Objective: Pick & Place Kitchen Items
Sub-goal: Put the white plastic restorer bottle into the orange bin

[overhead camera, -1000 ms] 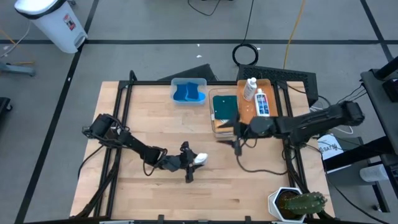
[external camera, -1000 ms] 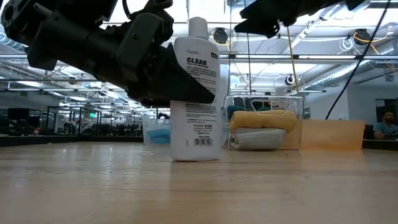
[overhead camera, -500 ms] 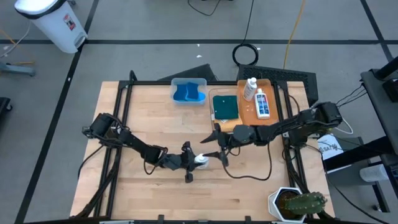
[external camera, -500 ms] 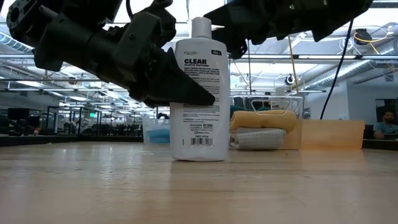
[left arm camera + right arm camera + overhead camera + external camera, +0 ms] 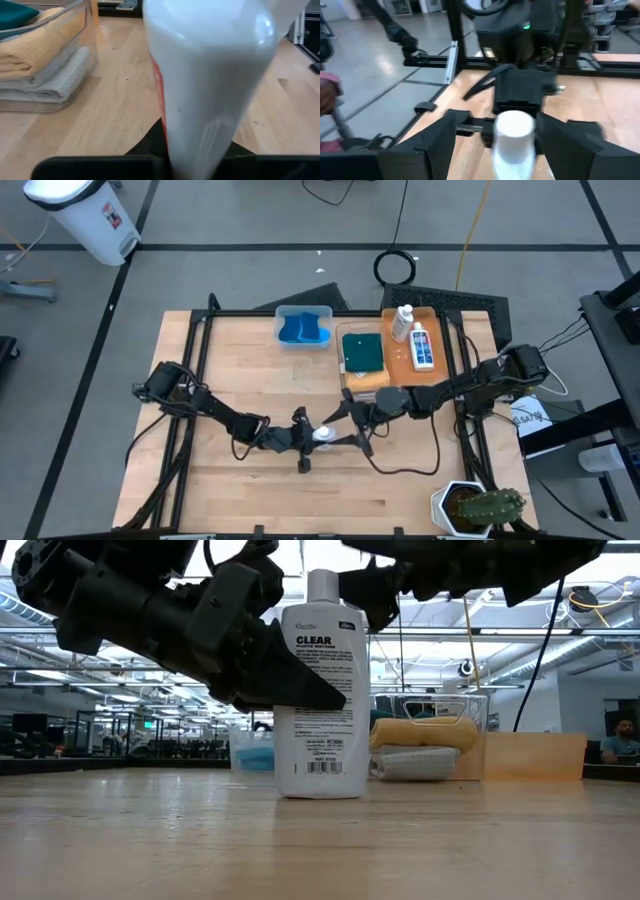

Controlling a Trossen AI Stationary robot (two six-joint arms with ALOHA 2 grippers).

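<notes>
Left gripper [image 5: 308, 438] is clamped on the white bottle [image 5: 322, 435], which stands upright on the wooden table [image 5: 250, 370] near its middle; in the low view the dark fingers [image 5: 290, 680] are pressed to the bottle's body at label height. Just to the right, the right gripper [image 5: 348, 428] is held with jaws spread either side of the bottle's cap [image 5: 514, 124], not touching it. Further right, folded cloths are stacked in a clear bin [image 5: 362, 385]. The bottle is judged light, stiff and smooth-walled, so slipping is likely; a hold across the flat body below the neck would be steadier than one on the cap.
</notes>
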